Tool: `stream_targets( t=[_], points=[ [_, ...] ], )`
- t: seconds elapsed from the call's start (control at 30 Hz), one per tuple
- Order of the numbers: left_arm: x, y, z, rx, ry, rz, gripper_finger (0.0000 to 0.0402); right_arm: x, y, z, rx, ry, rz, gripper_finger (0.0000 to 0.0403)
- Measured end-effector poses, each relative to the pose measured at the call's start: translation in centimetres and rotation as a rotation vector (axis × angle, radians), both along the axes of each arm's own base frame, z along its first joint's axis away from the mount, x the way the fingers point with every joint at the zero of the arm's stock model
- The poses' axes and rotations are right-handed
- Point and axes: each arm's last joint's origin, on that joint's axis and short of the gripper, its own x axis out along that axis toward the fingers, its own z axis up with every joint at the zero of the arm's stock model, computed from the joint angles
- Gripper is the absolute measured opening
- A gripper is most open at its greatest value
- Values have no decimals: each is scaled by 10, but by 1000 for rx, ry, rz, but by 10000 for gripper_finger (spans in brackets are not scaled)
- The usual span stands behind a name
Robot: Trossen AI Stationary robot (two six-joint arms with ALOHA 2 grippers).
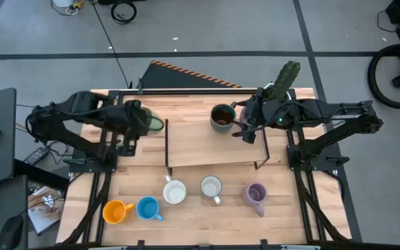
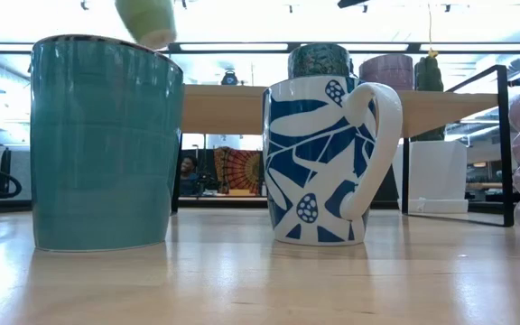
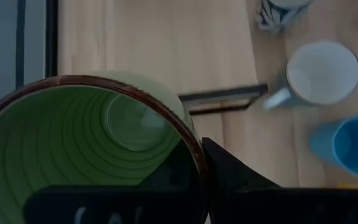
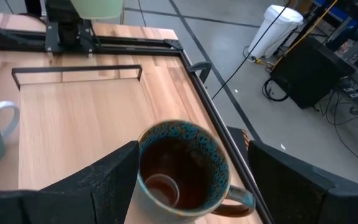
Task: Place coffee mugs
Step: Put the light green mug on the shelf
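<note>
My left gripper [image 1: 142, 121] is off the wooden shelf's [image 1: 193, 142] left end, shut on the green mug [image 3: 86, 143], which shows lifted at the low view's top [image 2: 147, 20]. My right gripper [image 4: 192, 148] is open at the shelf's far right. Its fingers stand on either side of the teal mug [image 4: 179, 171], which rests upright on the shelf [image 1: 222, 118]. A lavender mug [image 2: 386, 70] also stands on the shelf. In front of the shelf, standing on the table, are orange [image 1: 115, 210], blue [image 1: 148, 207], two white [image 1: 175, 192] [image 1: 211, 186] and lavender [image 1: 255, 196] mugs. My left gripper holds the green mug by its wall at the rim [image 3: 194, 152], with one finger [image 3: 229, 177] outside and the other inside the hollow. The mug is lifted clear of the table and tipped, its mouth facing the wrist camera.
A white pot with a green cactus [image 1: 287, 76] stands at the table's far right, close behind my right gripper. The shelf's black metal legs [image 1: 167, 149] stand on the table. Bare wood lies along the shelf's middle and left part.
</note>
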Motion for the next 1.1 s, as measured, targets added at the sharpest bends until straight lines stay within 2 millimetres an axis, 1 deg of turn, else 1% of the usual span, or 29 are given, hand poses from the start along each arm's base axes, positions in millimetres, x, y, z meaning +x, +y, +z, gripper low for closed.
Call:
stream_targets(
  t=[0.1, 0.27, 0.43, 0.5, 0.7, 0.9, 1.0, 1.1],
  points=[
    [16, 9, 4, -12, -4, 27, 25, 0, 0, 1, 0, -7, -1, 306],
    [57, 22, -1, -55, 21, 0, 25, 1, 0, 1, 1, -17, 2, 306],
    [101, 36, -17, -63, 20, 2, 25, 1, 0, 1, 7, -12, 24, 306],
    [114, 39, -26, -61, 37, 11, 25, 1, 0, 1, 10, -6, 26, 306],
    [128, 41, -34, -40, 21, 26, 28, 0, 1, -1, 15, 12, 23, 306],
    [130, 42, -42, -25, 36, -2, 27, -1, 1, -2, 34, 22, 28, 306],
    [129, 46, -44, -21, 50, -24, 27, 0, 2, -3, 45, 28, 47, 306],
    [130, 53, -48, -58, 50, -60, 27, 1, 2, -4, 52, 32, 59, 306]
  ],
)
